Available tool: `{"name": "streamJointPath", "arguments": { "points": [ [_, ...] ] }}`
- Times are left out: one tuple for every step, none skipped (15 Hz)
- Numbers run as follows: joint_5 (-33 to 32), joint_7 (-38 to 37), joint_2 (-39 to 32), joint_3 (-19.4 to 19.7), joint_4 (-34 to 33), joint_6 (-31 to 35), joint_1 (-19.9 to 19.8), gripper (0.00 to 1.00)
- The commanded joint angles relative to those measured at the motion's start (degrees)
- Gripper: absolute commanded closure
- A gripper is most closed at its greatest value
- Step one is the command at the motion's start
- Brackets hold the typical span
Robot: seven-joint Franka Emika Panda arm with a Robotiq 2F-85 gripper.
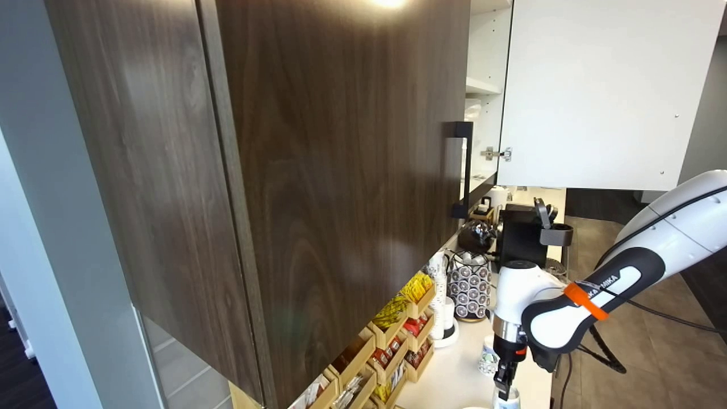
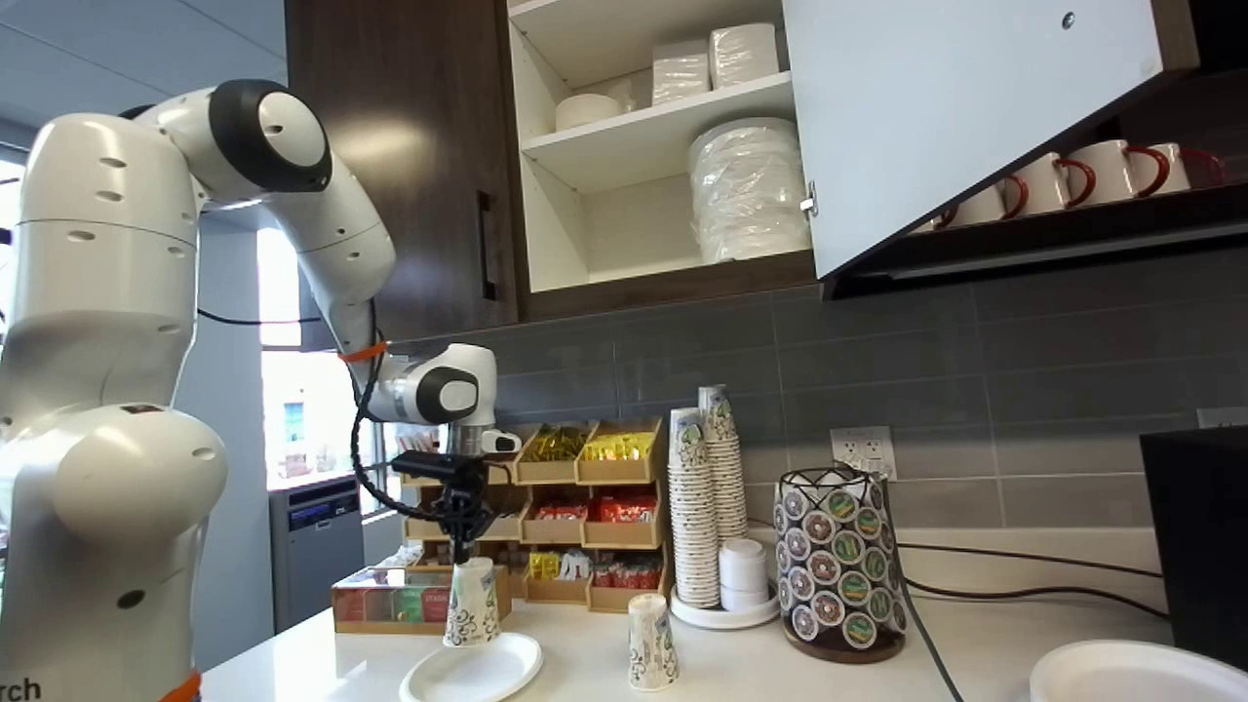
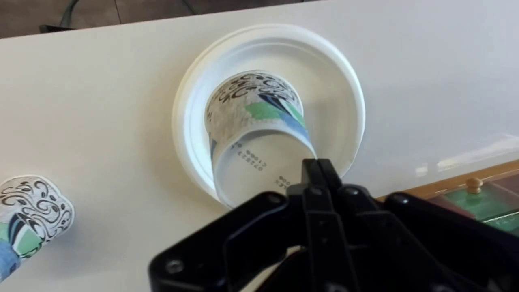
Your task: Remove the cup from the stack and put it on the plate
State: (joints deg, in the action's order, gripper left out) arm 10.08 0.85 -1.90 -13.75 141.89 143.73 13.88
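Note:
A patterned paper cup (image 2: 475, 602) hangs upside down from my gripper (image 2: 464, 558); it also shows in an exterior view (image 1: 507, 400) and the wrist view (image 3: 255, 109). In the wrist view my gripper (image 3: 319, 162) is shut on the thin edge at the cup's base. The white round plate (image 2: 478, 673) lies on the counter under the cup. In the wrist view the cup is over the plate (image 3: 336, 77); I cannot tell whether it touches it. Another upside-down patterned cup (image 2: 651, 643) stands apart to the side; whether it is several nested cups is unclear.
Tall cup stacks (image 2: 694, 531) stand on a round white base near the wall. A wooden snack rack (image 2: 585, 526), a tea box (image 2: 390, 604) and a coffee pod holder (image 2: 840, 570) stand on the counter. The open cabinet door (image 2: 975, 117) hangs above. The counter edge (image 3: 142, 23) shows.

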Motion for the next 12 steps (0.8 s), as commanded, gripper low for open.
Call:
{"name": "streamJointPath", "arguments": {
  "points": [
    [0.9, 2.3, -4.9, -0.9, -0.6, 5.3, 0.4, 1.00],
    [0.1, 2.2, -6.4, -0.9, -0.8, 6.9, 0.3, 1.00],
    [0.5, 3.2, -8.2, -1.1, -1.4, 8.0, 0.1, 1.00],
    [0.0, 3.6, -9.9, -1.0, -1.7, 9.2, -0.2, 1.00],
    [0.6, 4.5, -11.2, -1.2, -2.0, 10.4, -0.6, 1.00],
    [0.1, 4.6, -12.6, -1.3, -2.5, 11.5, -0.7, 1.00],
    [0.4, 5.1, -13.8, -1.7, -3.0, 12.6, -0.9, 1.00],
    [0.1, 5.2, -14.7, -1.9, -3.5, 13.4, -1.0, 1.00],
    [0.1, 5.4, -15.4, -2.1, -4.1, 13.9, -1.2, 0.99],
    [-0.7, 5.3, -15.5, -2.0, -4.4, 13.9, -1.2, 0.73],
    [-2.0, 4.4, -15.0, -1.3, -4.4, 14.0, -0.8, 0.72],
    [-2.5, 4.0, -13.6, -1.1, -4.1, 13.5, -0.9, 0.66]
  ]
}}
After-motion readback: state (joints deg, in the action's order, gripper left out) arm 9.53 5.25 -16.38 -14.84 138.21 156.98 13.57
